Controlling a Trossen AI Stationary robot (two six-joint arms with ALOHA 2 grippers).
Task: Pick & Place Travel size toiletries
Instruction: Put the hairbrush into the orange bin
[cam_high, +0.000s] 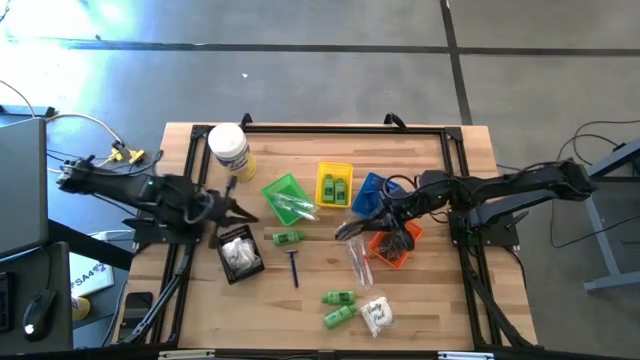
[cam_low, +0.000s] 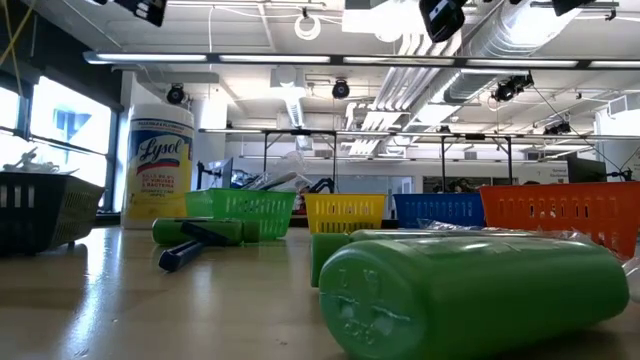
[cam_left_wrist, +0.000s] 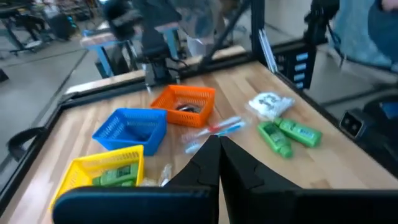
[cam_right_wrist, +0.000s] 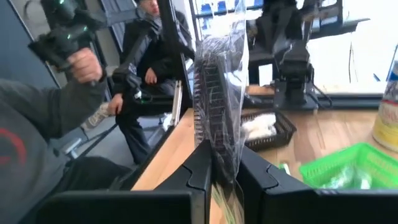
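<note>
One clear-wrapped comb (cam_right_wrist: 217, 93) stands pinched in my right gripper (cam_high: 350, 228), long axis upright, beside the orange basket (cam_high: 400, 252). My left gripper (cam_high: 245, 215) waits shut by the black basket (cam_high: 240, 253).

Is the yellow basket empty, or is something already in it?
Not empty: the yellow basket holds two small green bottles, seen lying inside it from above.

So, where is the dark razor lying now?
In the high view the dark razor lies flat on the wooden table, near its middle, between the black basket and the clear-wrapped item, just below a small green bottle.
</note>
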